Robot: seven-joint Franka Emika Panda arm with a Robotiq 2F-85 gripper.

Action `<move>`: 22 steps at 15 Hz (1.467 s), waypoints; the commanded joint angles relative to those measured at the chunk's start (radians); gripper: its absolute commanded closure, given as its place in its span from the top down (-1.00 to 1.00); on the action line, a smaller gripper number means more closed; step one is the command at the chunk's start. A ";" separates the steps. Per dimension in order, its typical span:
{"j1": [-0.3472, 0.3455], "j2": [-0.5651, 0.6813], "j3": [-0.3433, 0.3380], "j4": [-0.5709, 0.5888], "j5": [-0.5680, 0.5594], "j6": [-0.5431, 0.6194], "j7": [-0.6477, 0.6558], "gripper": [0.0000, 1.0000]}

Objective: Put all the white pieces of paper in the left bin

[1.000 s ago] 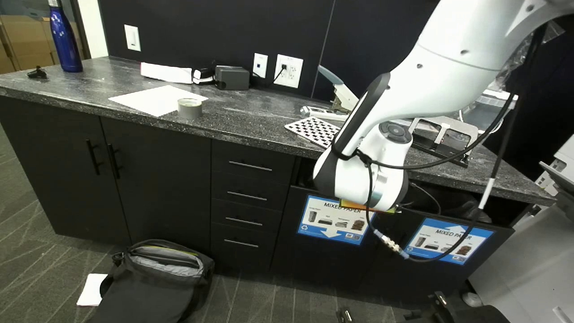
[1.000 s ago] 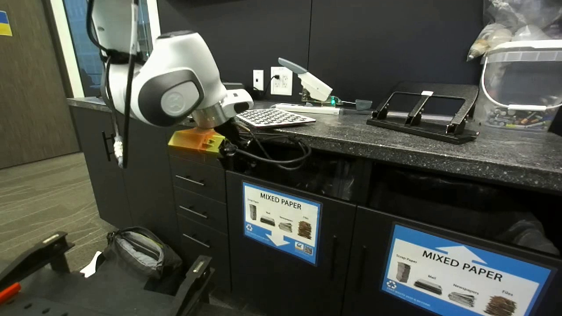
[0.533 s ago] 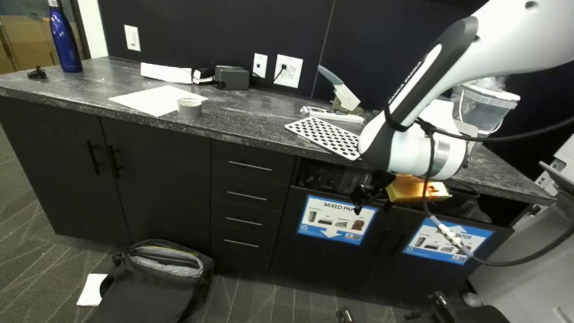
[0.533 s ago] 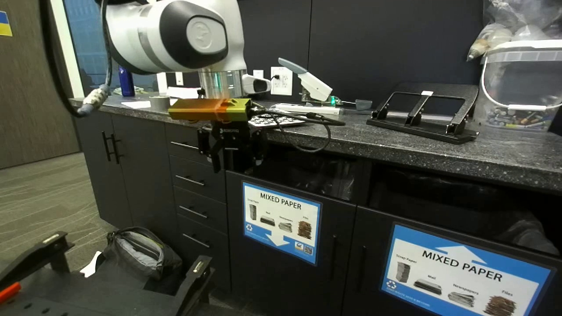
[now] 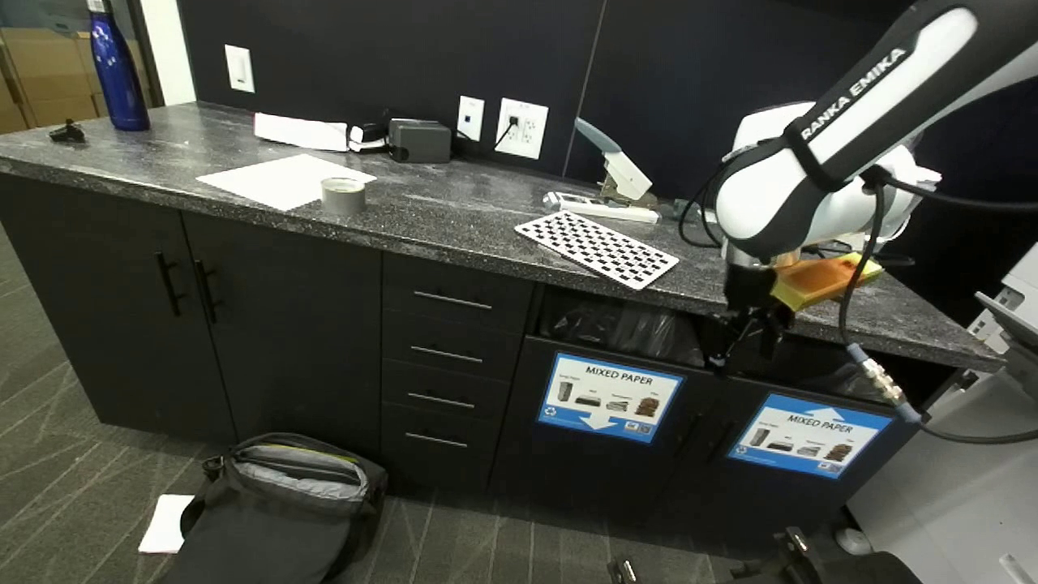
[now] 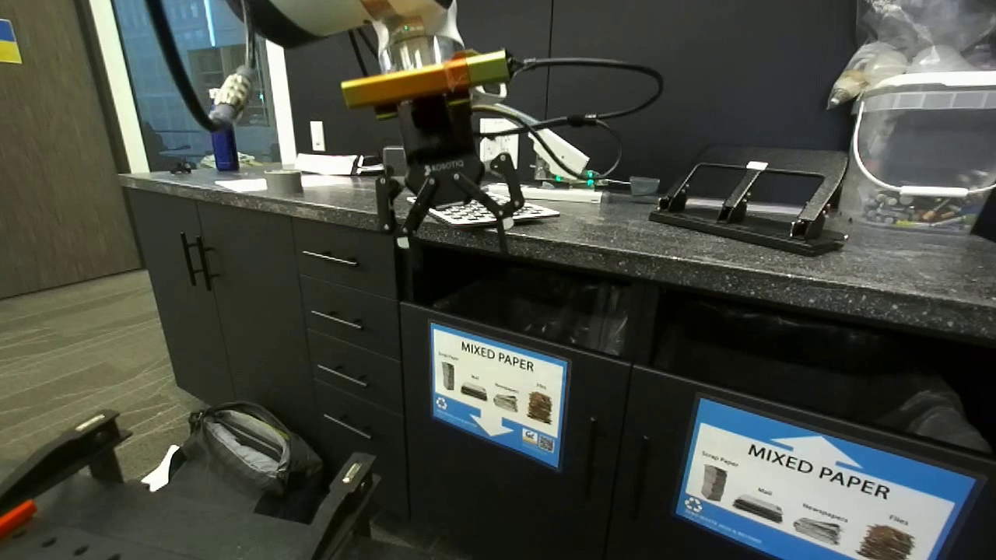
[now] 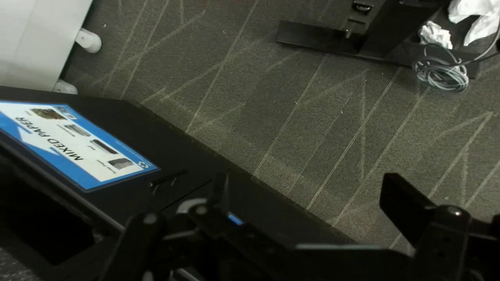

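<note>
White sheet [image 5: 263,180] flat, smooth, near front edge of desk [image 5: 454,212], toward left end, tape roll [image 5: 343,197] close by; another white piece [image 5: 166,523] on carpet [image 5: 65,487] beside bag [image 5: 284,511]. Hand [image 6: 455,232] released, jaws spread! Risen since half second ago; checkered board [image 5: 596,247] now fully in sight in exterior view. Hangs outside front edge, carpet beneath; desk top stretches from roll to board.
</note>
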 commanded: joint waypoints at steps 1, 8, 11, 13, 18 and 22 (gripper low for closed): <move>0.034 -0.251 -0.019 0.070 -0.169 -0.228 0.062 1.00; -0.340 -0.530 0.492 0.188 -0.097 -0.652 0.052 1.00; -0.534 -0.612 0.735 0.243 0.007 -0.833 0.041 1.00; -0.683 -0.642 0.878 0.290 0.092 -0.927 0.022 1.00; -0.857 -0.690 1.008 0.357 0.191 -1.042 0.059 1.00; -0.915 -0.711 1.023 0.344 0.365 -1.002 0.130 1.00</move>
